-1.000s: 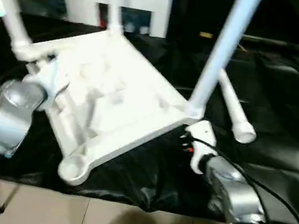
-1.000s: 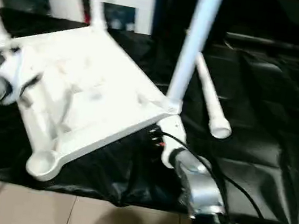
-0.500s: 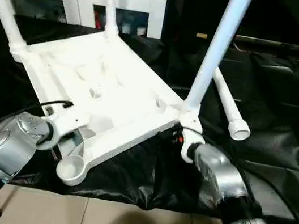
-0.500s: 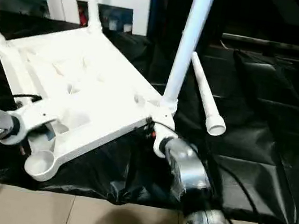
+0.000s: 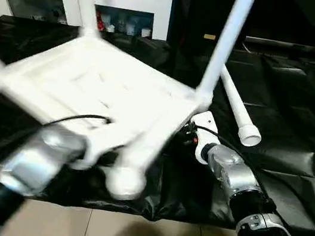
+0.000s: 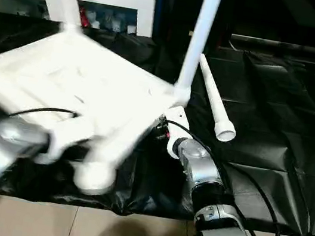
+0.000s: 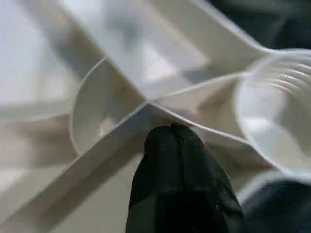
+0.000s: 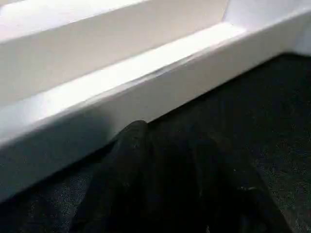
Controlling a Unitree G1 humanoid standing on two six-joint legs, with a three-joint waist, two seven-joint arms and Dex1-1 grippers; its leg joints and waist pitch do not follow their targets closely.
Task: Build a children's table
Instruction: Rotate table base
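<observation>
No text, label, brand, number or sign can be read in any of the views.
</observation>
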